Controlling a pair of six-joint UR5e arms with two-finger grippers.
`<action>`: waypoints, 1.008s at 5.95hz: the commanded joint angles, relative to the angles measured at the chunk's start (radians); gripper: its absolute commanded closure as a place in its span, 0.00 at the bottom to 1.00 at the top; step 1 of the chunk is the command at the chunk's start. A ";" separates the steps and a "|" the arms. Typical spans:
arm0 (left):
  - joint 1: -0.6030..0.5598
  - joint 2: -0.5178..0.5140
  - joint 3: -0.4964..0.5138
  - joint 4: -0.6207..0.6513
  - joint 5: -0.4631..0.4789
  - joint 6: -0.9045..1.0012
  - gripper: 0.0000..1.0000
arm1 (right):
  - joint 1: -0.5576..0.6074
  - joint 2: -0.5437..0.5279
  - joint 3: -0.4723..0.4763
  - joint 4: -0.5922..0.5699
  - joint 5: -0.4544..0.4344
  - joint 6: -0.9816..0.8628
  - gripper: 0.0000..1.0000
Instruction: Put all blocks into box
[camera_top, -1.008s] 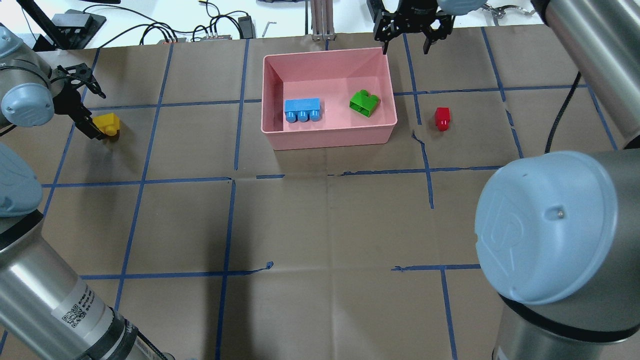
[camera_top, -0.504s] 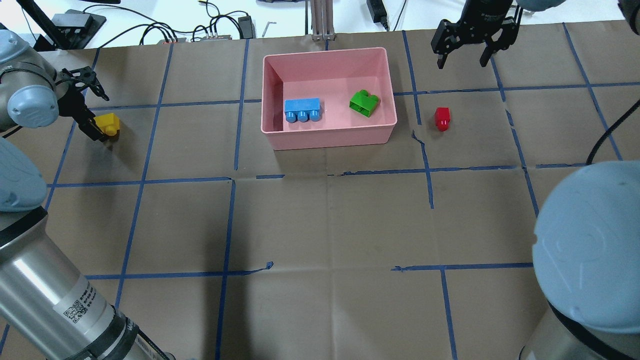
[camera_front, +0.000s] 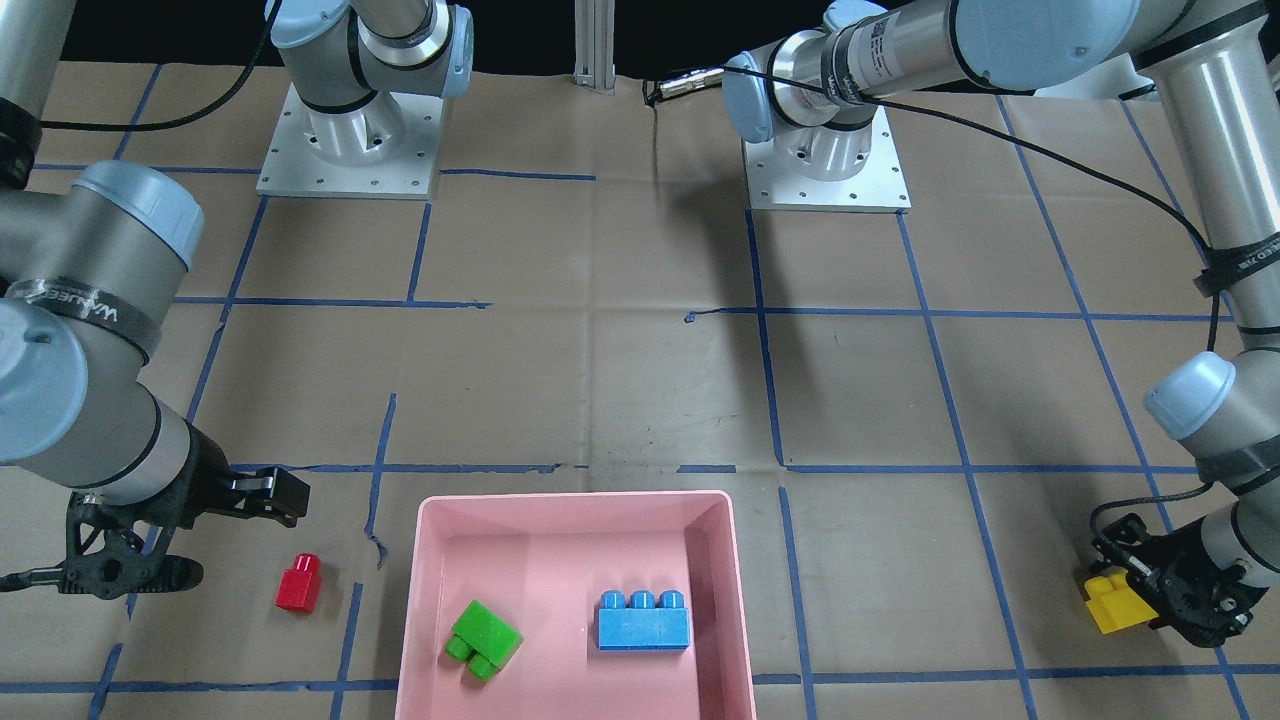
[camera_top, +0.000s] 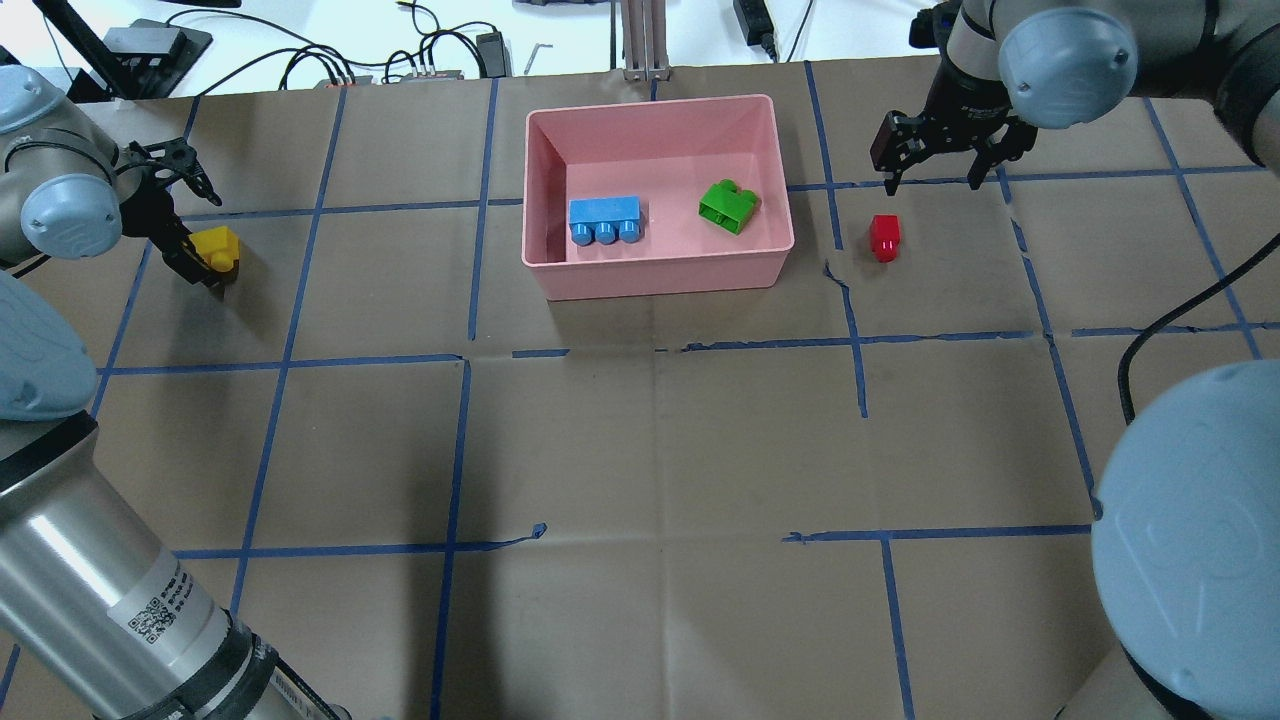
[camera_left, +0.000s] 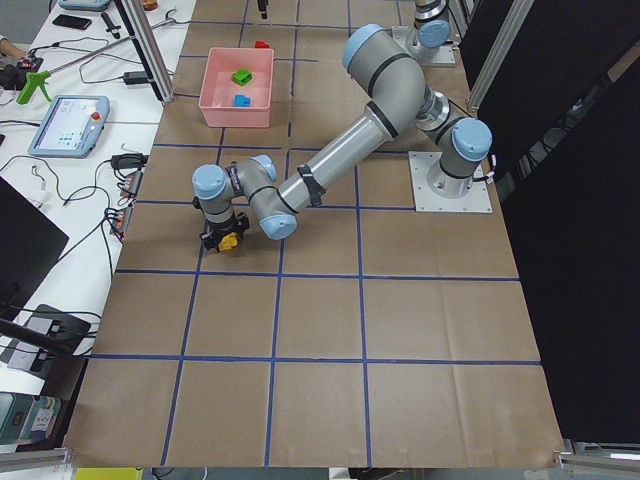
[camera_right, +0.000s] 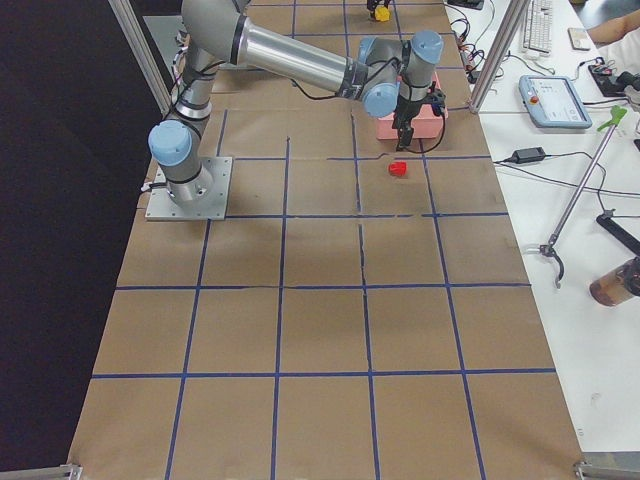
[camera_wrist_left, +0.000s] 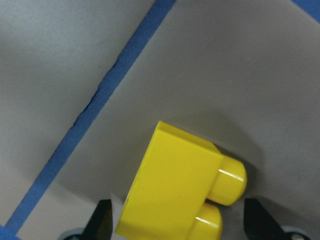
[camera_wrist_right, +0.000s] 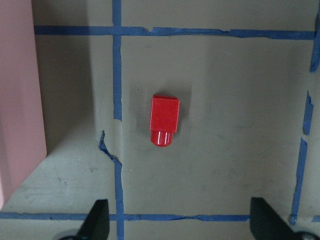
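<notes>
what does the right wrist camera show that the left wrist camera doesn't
Only the right wrist view: the red block lying on its side, clear of the open jaws rather than between them, and the pink box wall along the left edge. Only the left wrist view: the yellow block up close, sitting between the open jaws. Both: the brown paper table crossed by blue tape, and two dark jaw tips at the bottom of the picture.
</notes>
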 joint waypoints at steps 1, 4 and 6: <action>-0.003 -0.005 0.001 0.001 -0.006 0.001 0.16 | 0.002 0.089 -0.002 -0.076 -0.002 0.045 0.01; -0.004 -0.003 0.003 0.000 -0.010 -0.005 0.64 | 0.008 0.181 0.009 -0.155 0.032 0.088 0.01; -0.009 0.016 0.004 -0.012 -0.012 -0.022 0.81 | 0.008 0.203 0.013 -0.159 0.037 0.088 0.03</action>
